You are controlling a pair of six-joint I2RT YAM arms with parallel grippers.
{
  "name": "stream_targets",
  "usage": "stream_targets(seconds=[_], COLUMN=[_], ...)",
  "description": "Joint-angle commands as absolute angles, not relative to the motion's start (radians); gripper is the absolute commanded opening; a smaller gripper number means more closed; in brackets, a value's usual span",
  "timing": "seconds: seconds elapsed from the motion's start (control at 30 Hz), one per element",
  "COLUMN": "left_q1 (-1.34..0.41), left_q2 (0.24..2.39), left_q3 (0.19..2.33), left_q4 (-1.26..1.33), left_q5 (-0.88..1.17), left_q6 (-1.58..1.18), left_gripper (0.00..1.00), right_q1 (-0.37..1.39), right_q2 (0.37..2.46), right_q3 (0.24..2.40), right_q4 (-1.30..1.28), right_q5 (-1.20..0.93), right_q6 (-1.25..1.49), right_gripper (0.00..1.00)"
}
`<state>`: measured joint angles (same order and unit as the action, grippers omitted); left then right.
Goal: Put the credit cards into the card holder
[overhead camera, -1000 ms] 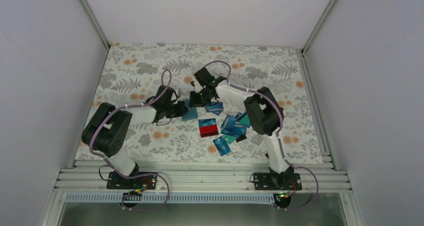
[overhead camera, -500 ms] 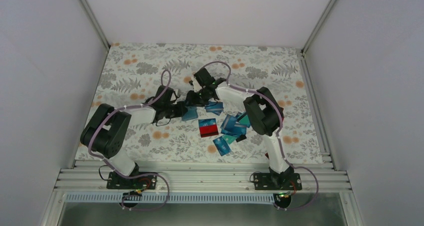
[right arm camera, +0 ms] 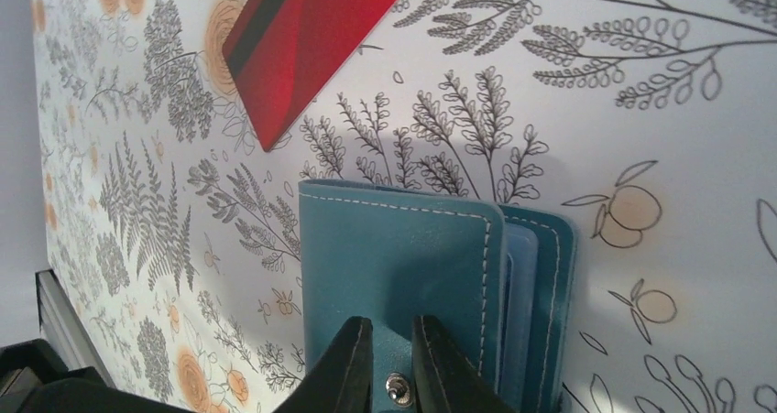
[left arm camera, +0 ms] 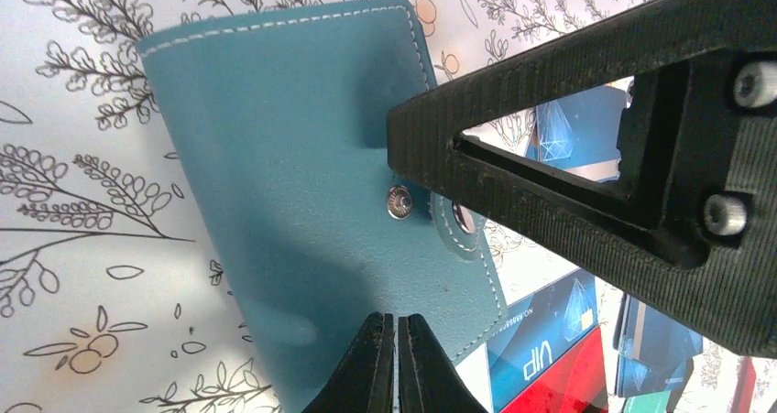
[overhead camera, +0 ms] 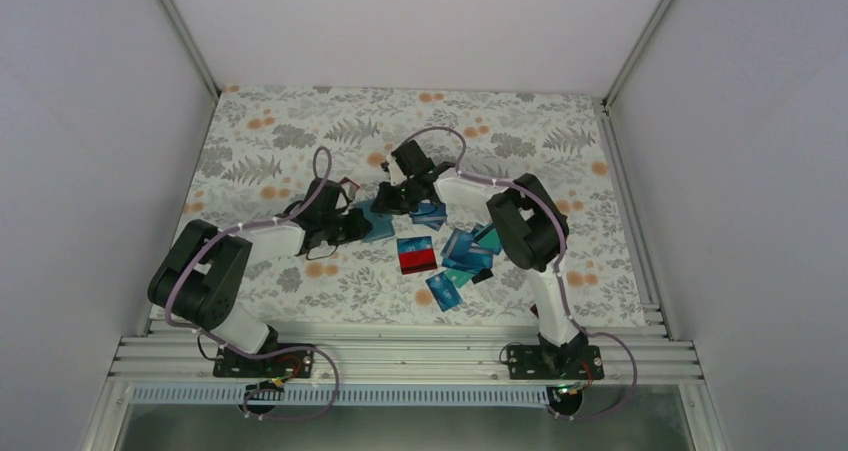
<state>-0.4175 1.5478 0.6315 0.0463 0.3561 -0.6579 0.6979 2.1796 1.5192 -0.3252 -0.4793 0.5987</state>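
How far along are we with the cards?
No card is visibly inside yet. The left tool and right tool are both at the card holder, whose snap seems undone. Still to do: the cards lie loose on the table, with one red card beyond the holder.

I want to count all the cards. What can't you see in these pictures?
- Top view: credit cards overlap in a pile, print too small; exact count unclear.
- Left wrist view: cards cut off by frame edge and right gripper's finger.
- Right wrist view: card holder folded; inside hidden.
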Motion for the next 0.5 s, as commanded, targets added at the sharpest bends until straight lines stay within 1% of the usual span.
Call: stream_targets(seconds=[0.0, 0.13, 0.23, 0.33, 0.47], left_q1=[-0.421, -0.42, -0.421, -0.421, -0.422], left_q2=[1.563, 1.592, 1.611, 1.622, 1.638], left_q3=[0.623, 0.632, 0.64, 0.648, 0.661], left_q4=[0.112, 0.089, 0.08, 0.075, 0.062], left_q5=[0.386, 0.357, 0.351, 0.353, 0.352], left_q6=[-0.689, -0.666, -0.654, -0.647, -0.635], left_gripper=[0.04, 0.03, 0.03, 0.03, 0.03], right_q1=[0.695, 0.678, 0.654, 0.637, 0.627], right_q2=[2.19, 2.143, 2.087, 2.011, 1.905], right_q3=[1.482, 1.5, 1.494, 1.447, 1.326], right_q4=[-0.337, -0.349, -0.376, -0.393, -0.36], right_q5=[-0.492, -0.508, -0.499, -0.459, -0.438], right_q6=[0.618, 0.585, 0.557, 0.524, 0.502], right_gripper=[0.1, 0.1, 0.12, 0.19, 0.26])
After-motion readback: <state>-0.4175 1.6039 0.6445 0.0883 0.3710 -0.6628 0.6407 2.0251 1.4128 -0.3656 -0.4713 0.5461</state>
